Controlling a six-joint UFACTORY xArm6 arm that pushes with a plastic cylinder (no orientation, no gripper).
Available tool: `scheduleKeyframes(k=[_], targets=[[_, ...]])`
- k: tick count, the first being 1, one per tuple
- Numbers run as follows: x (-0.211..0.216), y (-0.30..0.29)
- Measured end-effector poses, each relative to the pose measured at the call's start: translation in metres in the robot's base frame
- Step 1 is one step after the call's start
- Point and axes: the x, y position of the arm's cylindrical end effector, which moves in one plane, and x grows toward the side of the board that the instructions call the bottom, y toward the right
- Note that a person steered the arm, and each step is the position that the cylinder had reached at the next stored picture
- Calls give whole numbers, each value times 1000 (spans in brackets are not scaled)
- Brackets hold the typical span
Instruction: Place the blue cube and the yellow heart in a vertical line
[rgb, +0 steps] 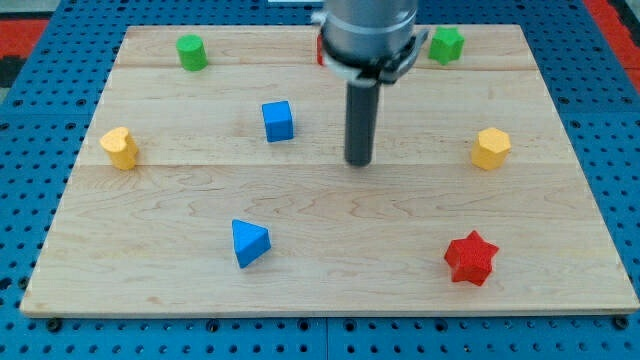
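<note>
The blue cube lies left of the board's middle, in the upper half. The yellow heart lies near the board's left edge, lower than the cube and far to its left. My tip is the end of the dark rod near the board's centre. It stands to the right of the blue cube with a clear gap, touching no block. The yellow heart is far to the tip's left.
A yellow hexagon lies at the right. A blue triangle and a red star lie low on the wooden board. A green cylinder and a green star-like block lie along the top. A red block is mostly hidden behind the arm.
</note>
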Motion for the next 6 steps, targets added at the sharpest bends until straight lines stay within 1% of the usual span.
scheduleKeyframes(k=[1, 2, 4, 5, 6], targets=[[-58, -13], [-71, -58], [-19, -178], [5, -175], [21, -166]])
